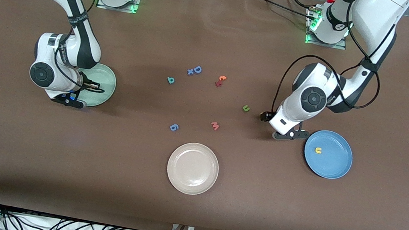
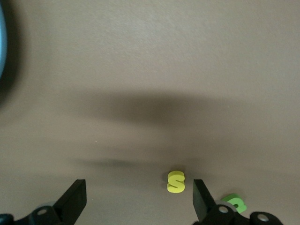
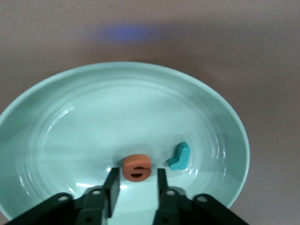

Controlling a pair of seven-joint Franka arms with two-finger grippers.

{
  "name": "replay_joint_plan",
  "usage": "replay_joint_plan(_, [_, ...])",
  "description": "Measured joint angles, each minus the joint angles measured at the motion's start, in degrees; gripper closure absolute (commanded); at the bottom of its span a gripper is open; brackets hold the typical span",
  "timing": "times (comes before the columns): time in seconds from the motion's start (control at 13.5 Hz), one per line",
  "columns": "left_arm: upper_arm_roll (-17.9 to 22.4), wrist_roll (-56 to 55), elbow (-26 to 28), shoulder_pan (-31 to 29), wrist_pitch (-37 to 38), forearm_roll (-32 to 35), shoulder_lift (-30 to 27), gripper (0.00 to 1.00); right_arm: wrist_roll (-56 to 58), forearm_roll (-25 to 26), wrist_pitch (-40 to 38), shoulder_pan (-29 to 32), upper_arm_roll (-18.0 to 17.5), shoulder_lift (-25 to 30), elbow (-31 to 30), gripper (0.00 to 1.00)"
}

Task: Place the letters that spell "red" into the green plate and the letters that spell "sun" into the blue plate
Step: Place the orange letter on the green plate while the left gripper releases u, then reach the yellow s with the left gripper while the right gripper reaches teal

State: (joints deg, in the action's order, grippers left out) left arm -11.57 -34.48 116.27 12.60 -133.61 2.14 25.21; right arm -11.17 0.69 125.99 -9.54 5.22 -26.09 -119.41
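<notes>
My right gripper [image 3: 137, 178] [image 1: 75, 102] hangs low over the green plate [image 3: 220, 108] [image 1: 109, 76], open. The orange "e" [image 3: 136, 167] lies between its fingertips with a small gap on each side. A teal "r" [image 3: 179, 157] rests in the plate beside it. My left gripper [image 2: 138, 187] [image 1: 286, 134] stands wide open just above the table beside the blue plate [image 1: 336, 167]. The yellow "s" [image 2: 176, 181] lies between its fingers, close to one. The green "n" [image 2: 235, 202] [image 1: 246, 108] lies outside that finger. A yellow "u" [image 1: 318, 150] lies in the blue plate. The teal "d" [image 1: 170, 80] lies mid-table.
A beige plate [image 1: 193, 168] sits nearest the front camera. Loose mid-table letters: blue "D" [image 1: 197, 69] with a small "x", orange "c" [image 1: 222, 78] with a red piece, pink "m" [image 1: 215, 125], blue "6" [image 1: 174, 127].
</notes>
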Motion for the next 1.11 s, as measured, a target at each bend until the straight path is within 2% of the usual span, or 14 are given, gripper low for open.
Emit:
replay_joint_plan(0.15, [-0.2,-0.3,2.2,0.5,-4.7,1.1,-0.1,0.00,0.0,-0.1,-1.1,0.0,-0.3,1.0,0.3,0.06])
replay_joint_plan(0.3, [-0.2,-0.3,6.1,0.5,-11.9,1.4,-0.1,0.00,-1.5,-2.6,-4.7,-0.1,-2.6,4.2,0.6,0.06])
replay_joint_plan(0.44, [-0.3,-0.3,7.8,0.5,-14.0,1.6,-0.1,0.00,-7.6,-4.5,-6.8,-0.2,-6.8,7.7,0.8,0.06])
replay_joint_plan(0.59, [-0.4,-0.3,7.9,1.2,-14.2,1.7,-0.1,0.00,-17.9,-5.0,-6.7,-0.3,-12.7,9.1,0.8,0.06])
replay_joint_plan(0.81, [-0.4,-0.8,8.0,2.8,-14.2,1.7,-0.1,0.00,-32.9,-5.0,-1.8,-1.2,-20.9,8.3,0.3,0.06])
replay_joint_plan(0.96, [-0.4,-0.9,8.1,3.2,-14.2,1.7,0.1,0.00,-39.9,-5.0,2.1,-1.8,-23.8,6.3,-0.1,0.06])
replay_joint_plan(1.11, [-0.4,-0.9,8.1,3.3,-14.2,2.6,0.5,0.01,-45.9,-5.0,6.2,-3.5,-25.2,3.0,-0.2,0.06])
